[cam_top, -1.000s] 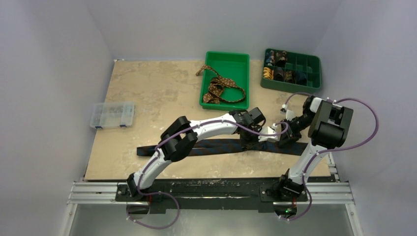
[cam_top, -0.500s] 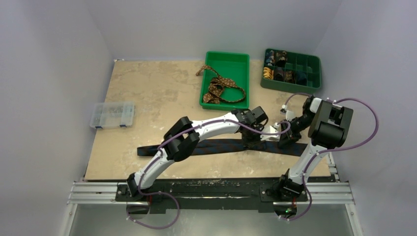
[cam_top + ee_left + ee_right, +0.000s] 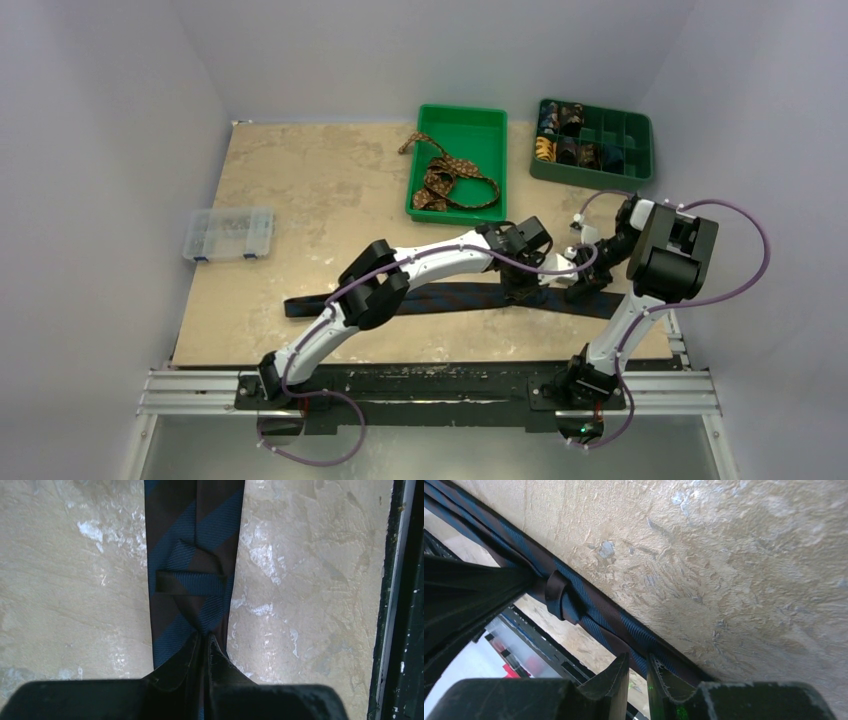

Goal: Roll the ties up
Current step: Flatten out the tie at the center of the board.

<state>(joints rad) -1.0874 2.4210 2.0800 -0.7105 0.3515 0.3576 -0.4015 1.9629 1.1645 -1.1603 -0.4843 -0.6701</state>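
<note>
A tan, mottled table point(image 3: 320, 190) is seen filling the middle of the top view. A dark striped tie point(image 3: 450, 297) is laid flat across its lower part, stretched from lower left to lower right. A green tray point(image 3: 492, 120) is set at upper centre, a green divided box point(image 3: 640, 140) at upper right, and a clear plastic box point(image 3: 228, 234) at the left edge.

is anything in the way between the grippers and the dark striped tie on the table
Nothing visible does. The left gripper is pinched on the dark striped tie near its keeper loop, and the right gripper is closed on it too.
</note>
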